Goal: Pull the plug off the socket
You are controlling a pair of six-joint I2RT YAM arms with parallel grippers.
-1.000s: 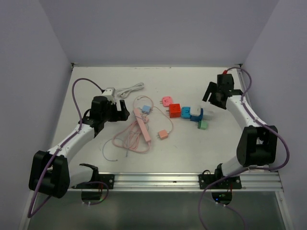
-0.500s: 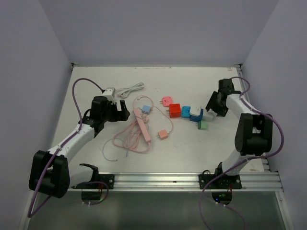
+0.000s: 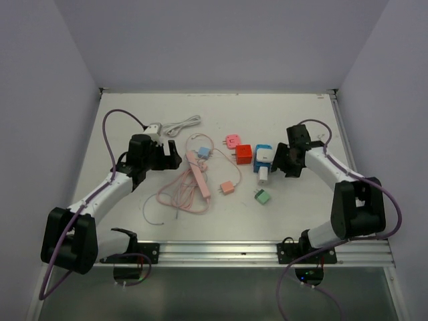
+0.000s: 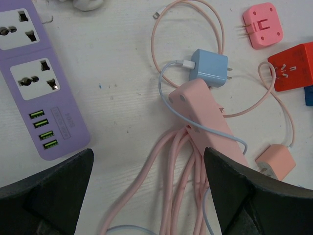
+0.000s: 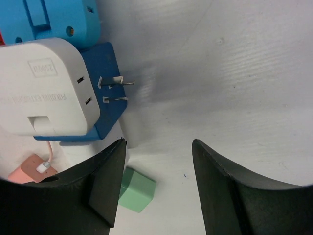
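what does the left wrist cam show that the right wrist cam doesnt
Only the left wrist view: the purple power strip, the pink power strip with its looped pink cable, the light blue charger and the pink plug.
Only the right wrist view: the white adapter next to the dark blue adapter, whose prongs are bare, and the green cube.
Both: the white table and, it seems, the peach charger, which sits at the edge of the right wrist view.
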